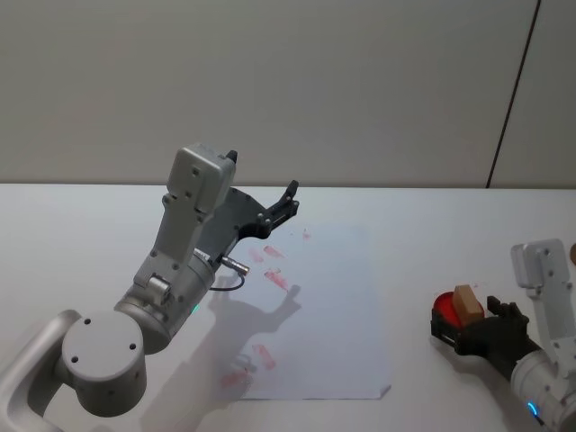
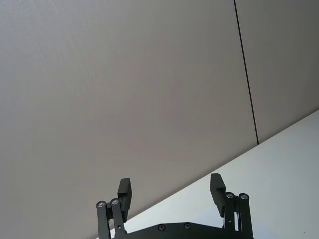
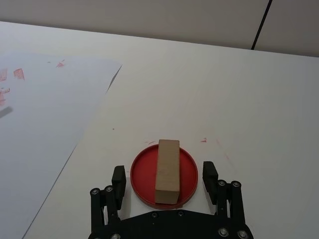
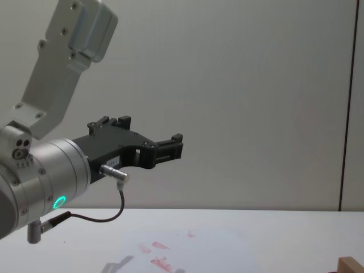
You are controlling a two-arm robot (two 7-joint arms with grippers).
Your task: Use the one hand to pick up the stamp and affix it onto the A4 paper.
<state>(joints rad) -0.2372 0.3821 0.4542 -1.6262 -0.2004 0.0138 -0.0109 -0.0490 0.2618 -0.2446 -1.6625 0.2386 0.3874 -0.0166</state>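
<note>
Right gripper (image 3: 163,175), jaws apart, sits low over the tabletop (image 3: 239,89) near its right edge, one finger on either side of a round red pad (image 3: 142,174). The stamp (image 3: 167,169) rests on the pad, ungripped. The paper (image 3: 45,124) lies mid-table. Left gripper (image 2: 171,193), jaws apart, is raised above the paper's far-left corner.

Grey arm (image 1: 191,211), black left pincer (image 2: 170,180), green ring light (image 4: 58,201).

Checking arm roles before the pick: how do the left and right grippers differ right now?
Left gripper is raised in the air above the A4 paper, empty; right gripper sits low, flanking the stamp on the red pad. Both are open.
</note>
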